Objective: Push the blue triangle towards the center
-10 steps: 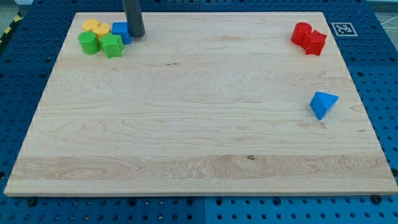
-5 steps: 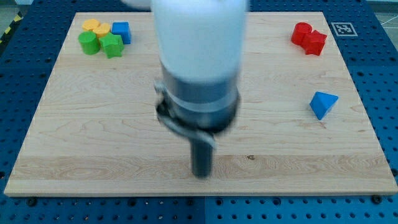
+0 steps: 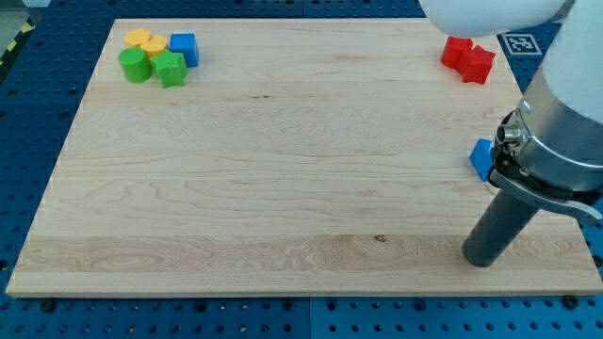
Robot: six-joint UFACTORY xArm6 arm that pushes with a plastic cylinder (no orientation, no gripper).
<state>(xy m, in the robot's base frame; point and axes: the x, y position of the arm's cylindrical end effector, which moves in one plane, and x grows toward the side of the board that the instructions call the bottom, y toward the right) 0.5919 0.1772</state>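
Note:
The blue triangle (image 3: 481,158) lies near the board's right edge, mostly hidden behind my arm; only its left corner shows. My tip (image 3: 484,260) rests on the board near the view's bottom right, below the blue triangle and apart from it. The rod rises from it up and to the right into the arm's grey and white body.
At the view's top left sit two yellow blocks (image 3: 144,40), a green cylinder (image 3: 135,65), a green block (image 3: 171,69) and a blue block (image 3: 184,47), close together. Two red blocks (image 3: 468,56) sit at the top right. The wooden board (image 3: 283,188) lies on a blue pegboard table.
My tip has swept from the top-left cluster across the board's lower middle to the bottom right, below the blue triangle. The blocks have not moved.

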